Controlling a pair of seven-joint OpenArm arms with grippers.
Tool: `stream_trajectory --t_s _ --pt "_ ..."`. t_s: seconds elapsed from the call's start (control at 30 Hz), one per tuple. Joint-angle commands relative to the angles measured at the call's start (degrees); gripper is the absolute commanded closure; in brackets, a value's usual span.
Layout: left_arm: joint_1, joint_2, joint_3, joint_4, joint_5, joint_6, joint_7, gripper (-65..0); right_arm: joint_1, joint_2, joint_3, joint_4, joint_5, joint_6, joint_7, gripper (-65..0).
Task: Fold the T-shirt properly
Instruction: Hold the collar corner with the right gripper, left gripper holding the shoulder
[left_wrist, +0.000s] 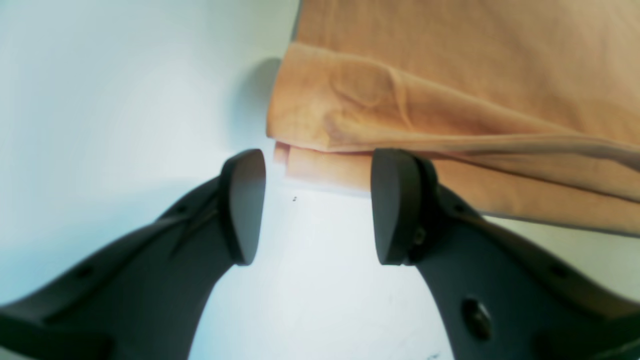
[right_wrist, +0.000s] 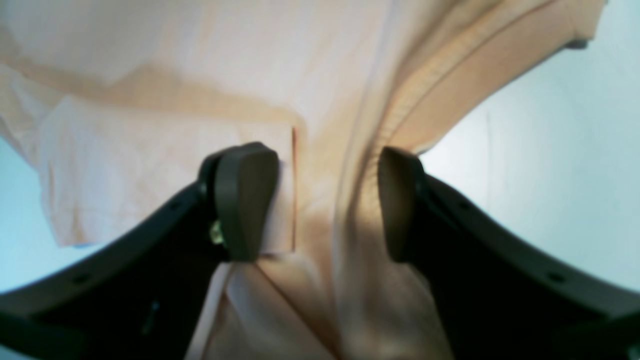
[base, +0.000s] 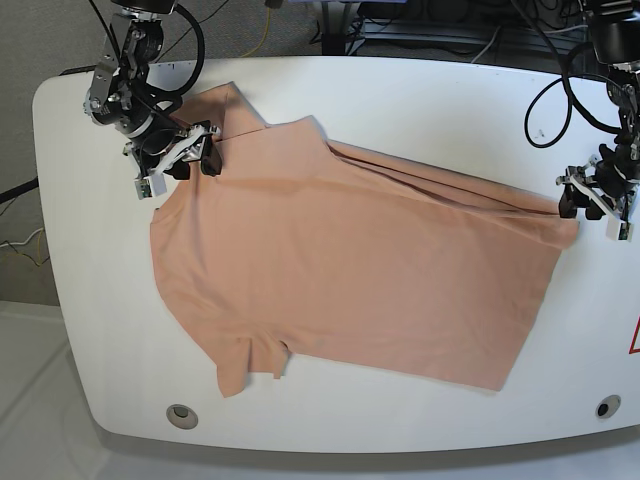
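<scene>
The salmon T-shirt (base: 350, 270) lies spread flat on the white table (base: 420, 100), neck end at the left, hem at the right. My right gripper (base: 197, 167) hangs open over the shoulder by the neck. In the right wrist view its fingers (right_wrist: 247, 200) straddle a raised fold of the T-shirt (right_wrist: 150, 150) beside the collar seam, without pinching it. My left gripper (base: 585, 205) is at the far hem corner. The left wrist view shows that gripper (left_wrist: 317, 205) open just short of the layered corner of the T-shirt (left_wrist: 425, 100), with bare table between its fingers.
Cables (base: 560, 80) trail from both arms along the table's back edge. Two round holes (base: 181, 413) sit near the front corners. A red sticker (base: 634, 340) marks the right edge. One short sleeve (base: 250, 365) points toward the front edge.
</scene>
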Motion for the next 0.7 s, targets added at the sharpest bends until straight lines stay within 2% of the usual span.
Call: stream_trajectory --t_s 0.0,0.67 --pt "-0.3 -1.3 -0.6 0.1 -0.3 0.2 -1.3 -32.3 -0.3 0.6 0.3 0.6 0.0 0.1 0.4 -34.6" --pt "-0.8 -0.5 -1.4 0.2 0.7 -0.1 -2.3 -32.1 0.0 0.6 0.3 0.9 -0.1 0.1 0.3 -34.5"
